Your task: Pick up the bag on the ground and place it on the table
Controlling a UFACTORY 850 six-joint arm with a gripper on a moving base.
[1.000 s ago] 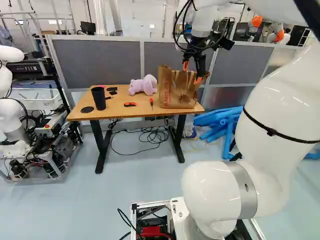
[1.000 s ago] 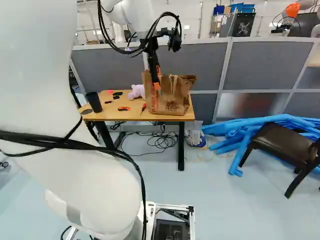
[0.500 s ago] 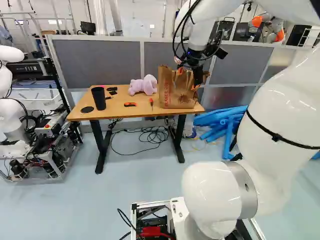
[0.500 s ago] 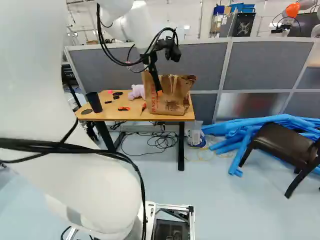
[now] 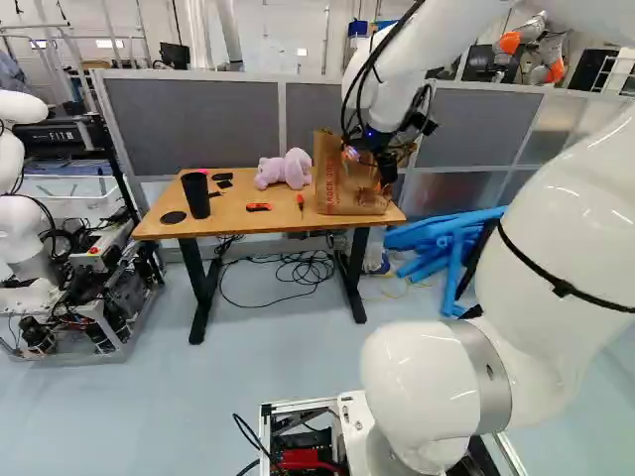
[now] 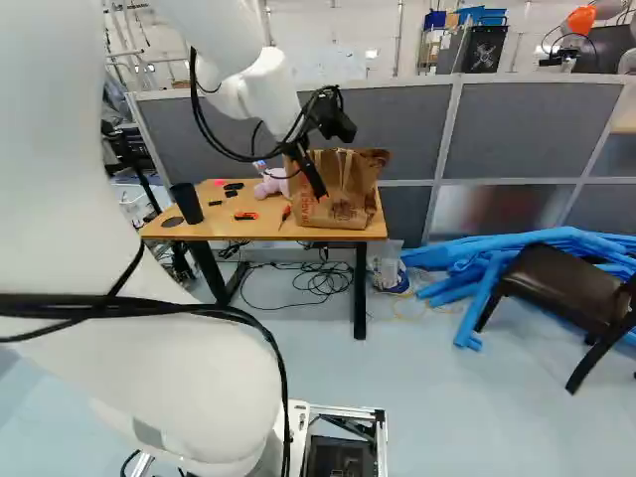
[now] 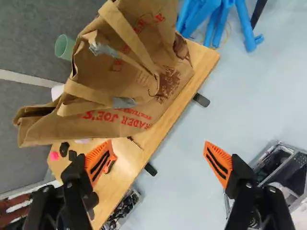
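The brown paper bag [image 5: 342,183] stands upright on the wooden table [image 5: 238,213], at its right end in the left base view. My gripper [image 6: 316,185] is in front of the bag in the right base view, its fingers tilted. In the wrist view the gripper [image 7: 157,152] is open, its orange pads wide apart, with nothing gripped. Ahead of it lies the bag [image 7: 120,76], its paper handles loose and free of both fingers. Parts of the bag are hidden behind the gripper in the base views.
On the table are a purple plush toy [image 5: 285,169], a black cup [image 5: 195,194] and small tools. Grey partitions [image 6: 537,129] stand behind. Blue tubes [image 6: 477,263] and a dark chair [image 6: 556,288] are to the right. Another robot [image 5: 30,228] stands at the left.
My wrist has lowered and tilted, shifting left in the right base view, with the gripper swinging to a slant in front of the bag. The bag and the base have stayed still.
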